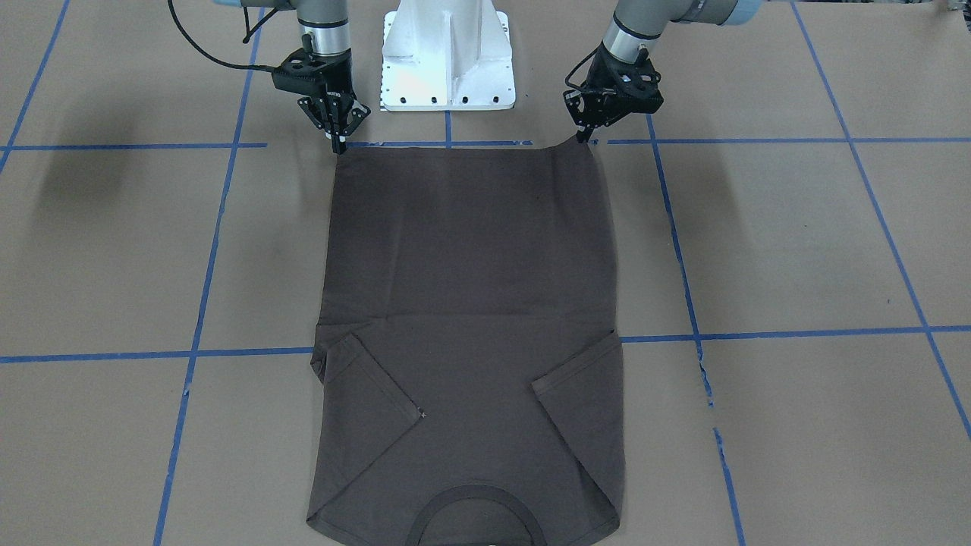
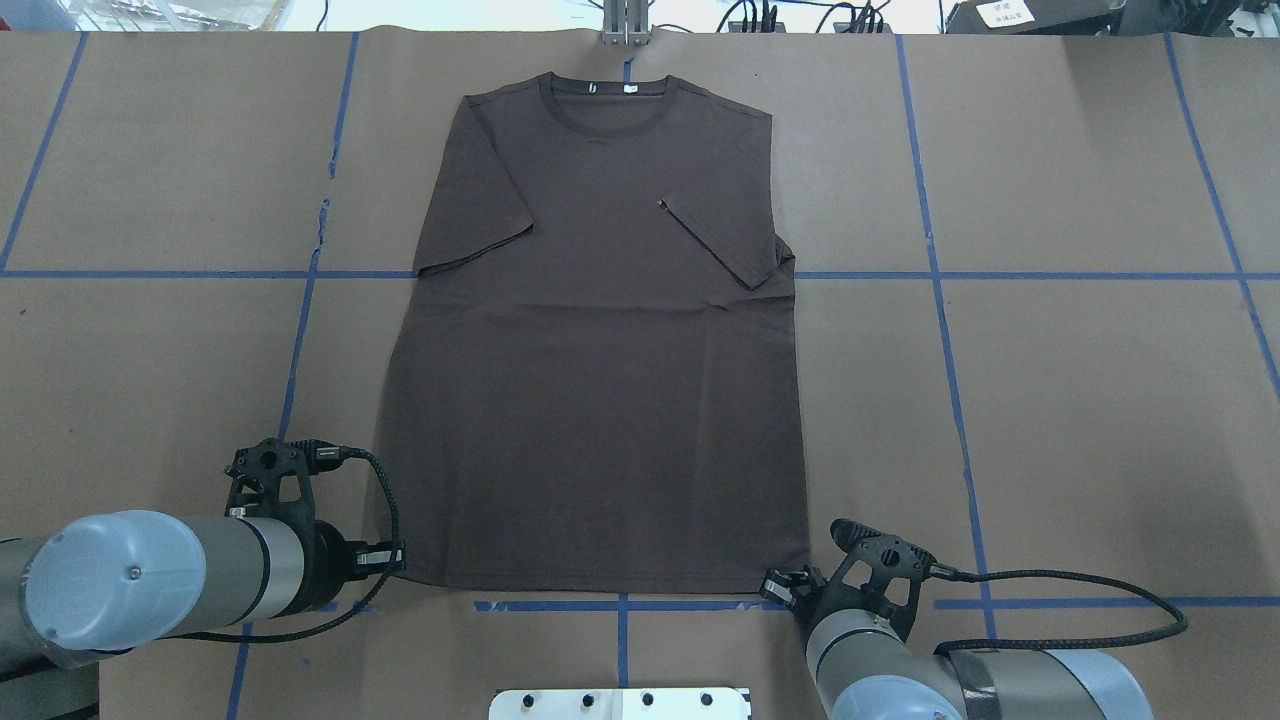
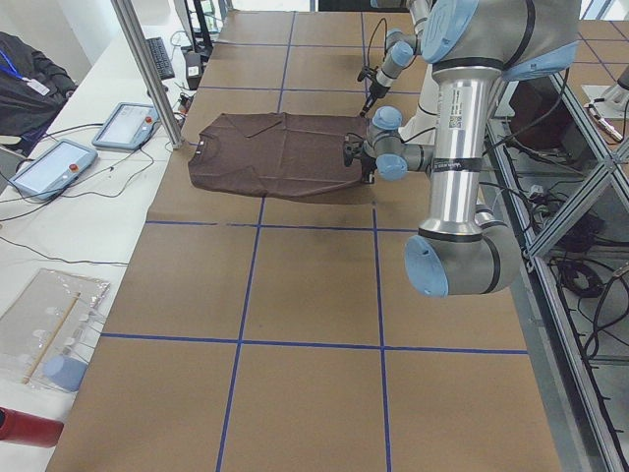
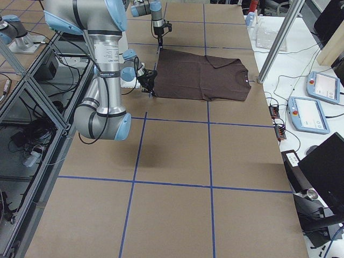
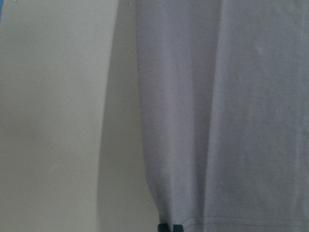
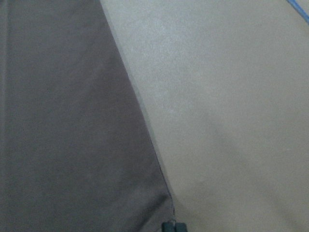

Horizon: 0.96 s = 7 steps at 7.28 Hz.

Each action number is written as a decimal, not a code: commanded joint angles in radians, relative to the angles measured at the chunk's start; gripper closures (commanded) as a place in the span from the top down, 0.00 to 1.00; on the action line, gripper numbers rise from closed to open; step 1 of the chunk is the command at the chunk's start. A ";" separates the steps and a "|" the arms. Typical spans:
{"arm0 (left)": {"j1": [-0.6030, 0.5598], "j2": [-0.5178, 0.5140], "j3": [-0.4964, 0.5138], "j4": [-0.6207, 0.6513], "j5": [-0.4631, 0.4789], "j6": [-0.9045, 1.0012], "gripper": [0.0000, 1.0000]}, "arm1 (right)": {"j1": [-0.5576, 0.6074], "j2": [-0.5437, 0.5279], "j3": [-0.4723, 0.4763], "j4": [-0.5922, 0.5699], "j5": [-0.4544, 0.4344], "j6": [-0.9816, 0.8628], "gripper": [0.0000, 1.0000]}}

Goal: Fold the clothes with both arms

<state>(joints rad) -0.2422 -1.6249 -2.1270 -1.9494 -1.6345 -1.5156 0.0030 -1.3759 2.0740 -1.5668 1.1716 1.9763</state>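
Note:
The dark brown-grey T-shirt (image 2: 600,400) lies flat on the brown paper with both sleeves folded inward. Its collar (image 2: 605,105) is at the far edge and its hem is nearest the robot base. My left gripper (image 1: 585,137) sits at one hem corner, which is pulled up slightly. In the left wrist view the left gripper (image 5: 169,227) is shut on the hem edge. My right gripper (image 1: 339,145) sits at the other hem corner. The right wrist view shows the right gripper (image 6: 174,226) closed at the tip of the cloth (image 6: 63,135).
The white pedestal base (image 1: 447,61) stands just behind the hem, between the two arms. Blue tape lines (image 2: 940,275) grid the paper. Beyond the collar end a metal pole (image 3: 147,69) rises, and teach pendants (image 3: 49,167) lie on the side bench.

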 commanded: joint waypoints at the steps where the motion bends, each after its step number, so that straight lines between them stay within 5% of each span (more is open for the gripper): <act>1: 0.000 -0.006 -0.034 0.010 -0.004 0.002 0.00 | 0.021 -0.032 0.125 -0.066 0.008 -0.052 0.00; 3: 0.000 0.005 -0.156 0.087 -0.083 0.002 0.00 | 0.012 -0.025 0.390 -0.338 0.105 -0.059 0.00; 5: 0.020 -0.004 -0.395 0.356 -0.137 -0.102 0.00 | -0.064 -0.016 0.626 -0.540 0.129 -0.059 0.00; 7: 0.050 -0.024 -0.467 0.458 -0.142 -0.117 0.00 | -0.031 0.024 0.627 -0.558 0.154 -0.059 0.00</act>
<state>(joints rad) -0.2054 -1.6369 -2.5524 -1.5532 -1.7681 -1.6185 -0.0428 -1.3676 2.6818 -2.0995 1.3129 1.9176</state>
